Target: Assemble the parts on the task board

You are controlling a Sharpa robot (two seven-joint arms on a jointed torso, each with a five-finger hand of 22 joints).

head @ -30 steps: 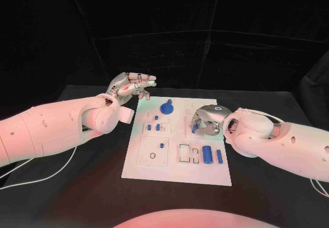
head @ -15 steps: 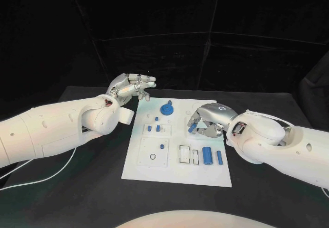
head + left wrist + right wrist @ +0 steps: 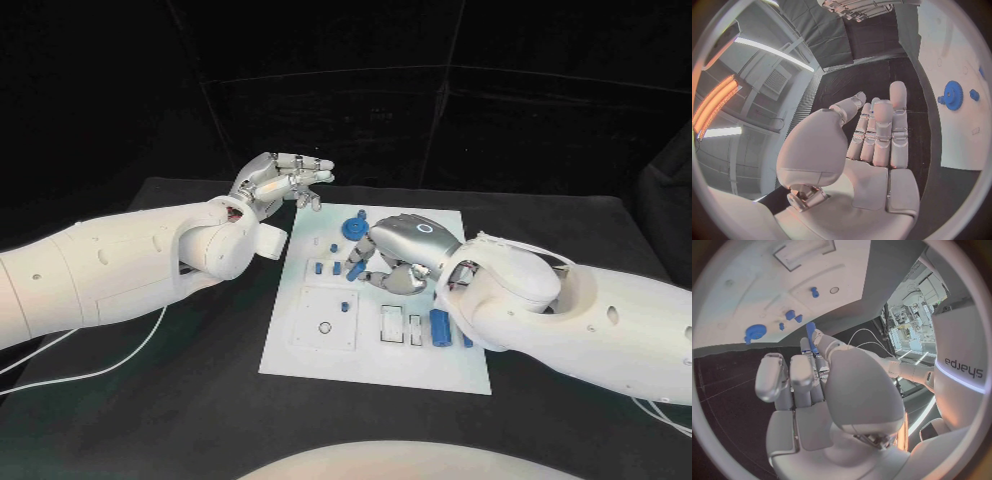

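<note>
My right hand point(image 3: 405, 252) hangs over the middle of the task board point(image 3: 378, 362), pinching a slim blue peg point(image 3: 810, 330) at its fingertips, long axis running out past them toward the board. The blue gear point(image 3: 355, 226) lies just beyond it. My left hand point(image 3: 278, 182) hovers empty off the board's far corner, fingers loosely curled. I count roughly eight blue parts; some hide beneath my right hand.

We find the gear point(image 3: 355, 229) at the task board's point(image 3: 368, 372) far end, the cylinder point(image 3: 437, 323) at its near right.
</note>
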